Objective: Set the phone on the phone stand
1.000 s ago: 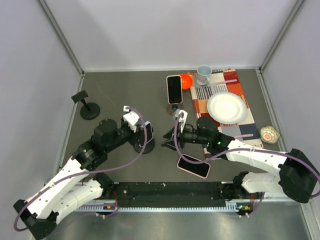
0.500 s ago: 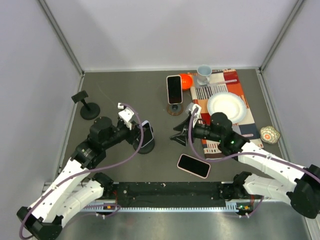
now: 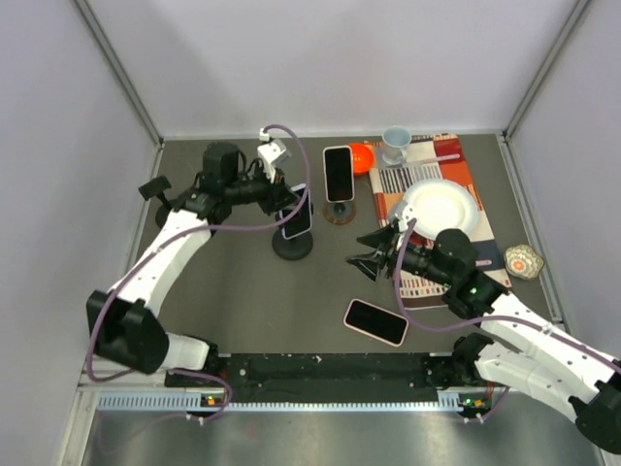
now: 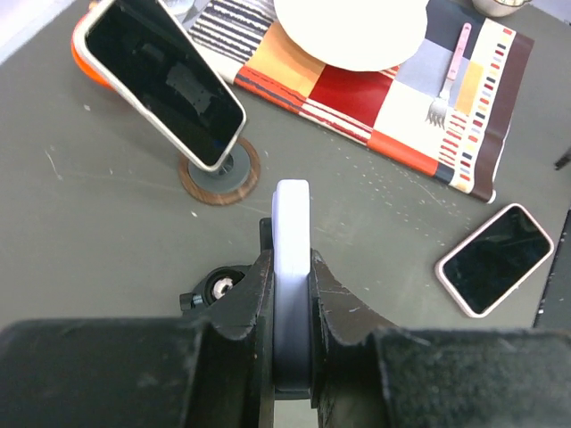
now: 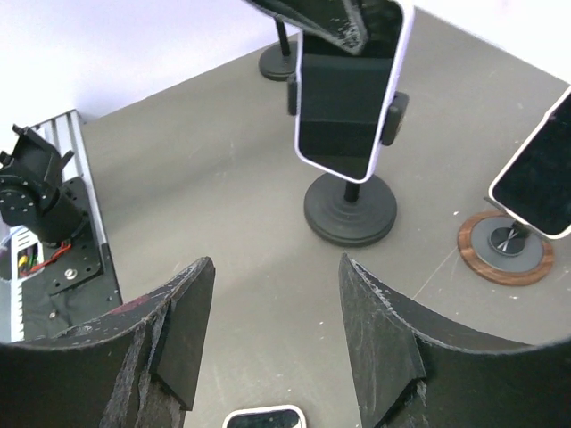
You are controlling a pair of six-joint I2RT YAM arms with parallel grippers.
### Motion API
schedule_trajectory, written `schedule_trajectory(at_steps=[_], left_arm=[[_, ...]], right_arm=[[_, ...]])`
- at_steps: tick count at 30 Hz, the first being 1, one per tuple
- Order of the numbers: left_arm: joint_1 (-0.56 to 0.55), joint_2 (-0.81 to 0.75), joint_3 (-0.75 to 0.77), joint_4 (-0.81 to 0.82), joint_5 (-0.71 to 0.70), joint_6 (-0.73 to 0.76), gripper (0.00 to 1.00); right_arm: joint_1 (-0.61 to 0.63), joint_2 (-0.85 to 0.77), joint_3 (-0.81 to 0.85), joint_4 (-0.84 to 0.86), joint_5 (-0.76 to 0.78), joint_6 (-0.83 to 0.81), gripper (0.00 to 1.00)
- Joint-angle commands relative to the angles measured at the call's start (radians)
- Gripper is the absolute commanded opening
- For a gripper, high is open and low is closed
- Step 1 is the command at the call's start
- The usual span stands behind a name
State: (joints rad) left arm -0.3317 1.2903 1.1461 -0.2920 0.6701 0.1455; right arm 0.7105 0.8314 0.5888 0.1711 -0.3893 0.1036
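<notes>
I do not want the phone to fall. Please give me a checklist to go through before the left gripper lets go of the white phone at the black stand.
1. The left gripper is shut on the white phone: ok.
2. The phone lies against the holder of the black stand: ok, by the right wrist view.
3. The holder keeps the phone by itself: cannot tell.
4. The stand's base sits flat on the table: ok.
5. The right gripper is open and apart from the stand: ok.
6. The second phone on its wooden-base stand is apart from this one: ok.
</notes>
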Motion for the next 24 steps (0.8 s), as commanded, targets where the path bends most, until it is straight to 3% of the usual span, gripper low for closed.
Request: schedule_trajectory(at_steps=[1, 3, 6, 9, 13, 17, 20, 24], left_arm=[[0.054, 0.121, 0.222, 0.018, 0.242, 0.247, 0.0], [0.074, 0.186, 0.308, -0.045, 0.296, 0.295, 0.0], [0.132, 0.268, 0.365, -0.006, 0.445, 0.304, 0.0], [0.163, 0.378, 0.489, -0.132, 0.48, 0.376, 0.0], [0.183, 0.481, 0.581, -0.13, 0.595, 0.374, 0.0], [0.181, 0.547, 0.641, -0.098, 0.605, 0.382, 0.0], [0.183, 0.607, 0.722, -0.209, 0.605, 0.453, 0.0], [0.184, 0.641, 0.765, -0.239, 0.658, 0.45, 0.0]], right_arm=[[-0.009, -0.043, -0.046, 0.056, 0.061, -0.019, 0.58], [-0.009, -0.058, -0.055, 0.057, 0.069, -0.021, 0.58], [-0.009, -0.071, -0.066, 0.068, 0.081, -0.03, 0.58], [-0.011, -0.068, -0.067, 0.077, 0.087, -0.038, 0.58], [-0.014, -0.049, -0.076, 0.108, 0.076, -0.041, 0.58], [-0.017, -0.009, -0.067, 0.119, 0.073, -0.048, 0.58], [-0.022, 0.005, -0.069, 0.126, 0.07, -0.053, 0.58], [-0.026, 0.023, -0.072, 0.143, 0.066, -0.05, 0.58]])
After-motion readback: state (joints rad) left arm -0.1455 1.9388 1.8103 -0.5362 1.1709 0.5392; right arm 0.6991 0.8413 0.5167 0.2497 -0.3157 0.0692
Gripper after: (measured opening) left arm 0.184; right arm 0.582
